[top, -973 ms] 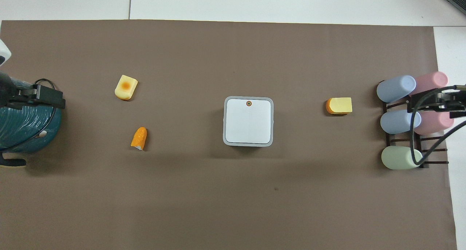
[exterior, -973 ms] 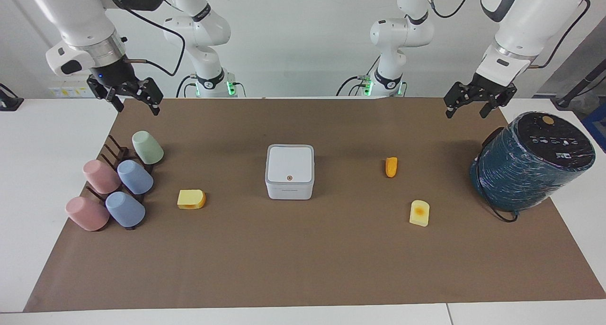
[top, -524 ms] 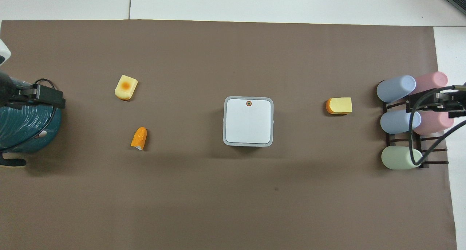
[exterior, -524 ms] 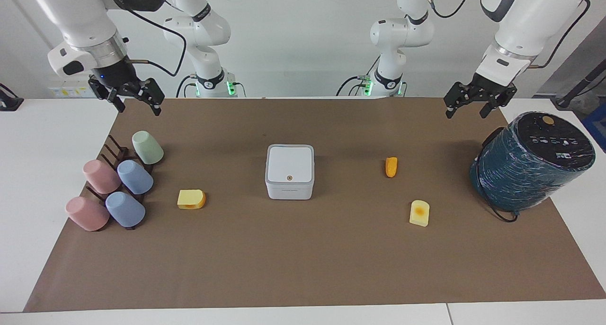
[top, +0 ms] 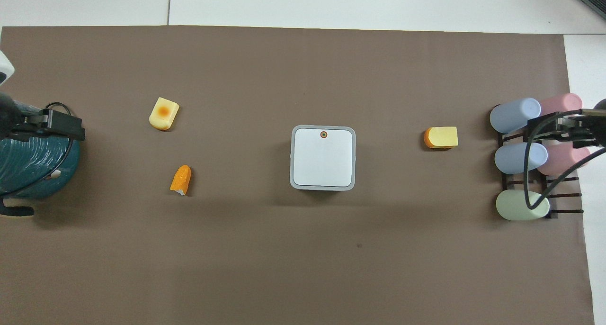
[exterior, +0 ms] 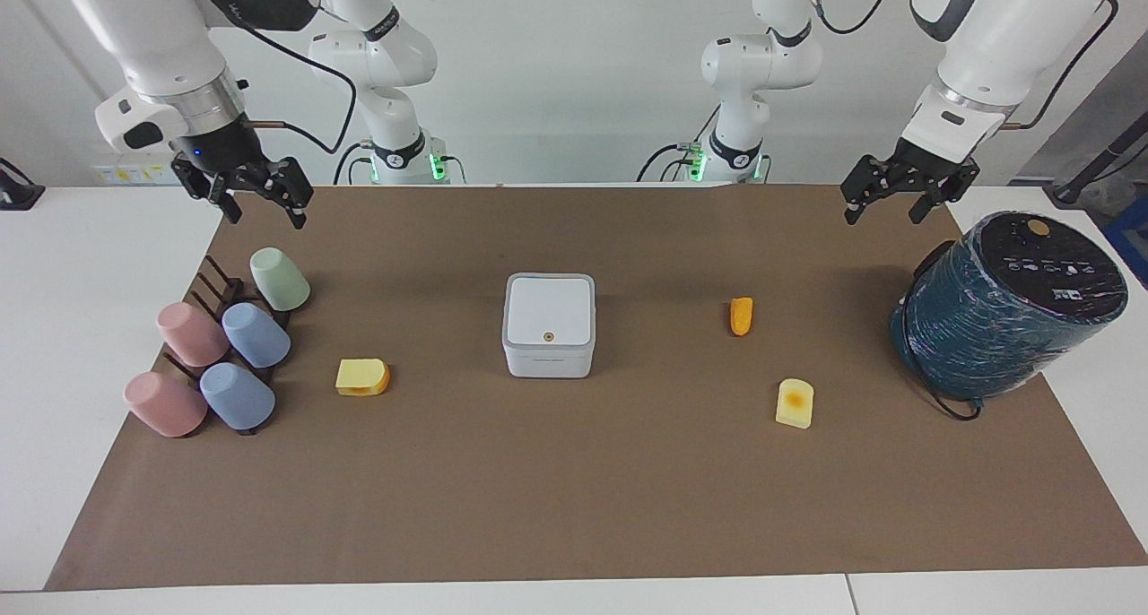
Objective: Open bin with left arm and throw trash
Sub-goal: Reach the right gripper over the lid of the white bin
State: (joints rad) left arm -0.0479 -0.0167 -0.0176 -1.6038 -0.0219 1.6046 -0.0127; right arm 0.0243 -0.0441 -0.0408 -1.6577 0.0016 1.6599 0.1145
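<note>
White plastic, the bin (exterior: 549, 335) sits shut mid-worktop, its lid button (exterior: 548, 336) small: the wide-open left end effector (exterior: 891, 203), up near the wrapped cylinder (exterior: 1009, 306), could miss it. The right end effector (exterior: 261, 205), seemingly part-open, hangs empty by five cups (exterior: 220, 350). Three trash pieces (exterior: 362, 376) lie beside one bin.
</note>
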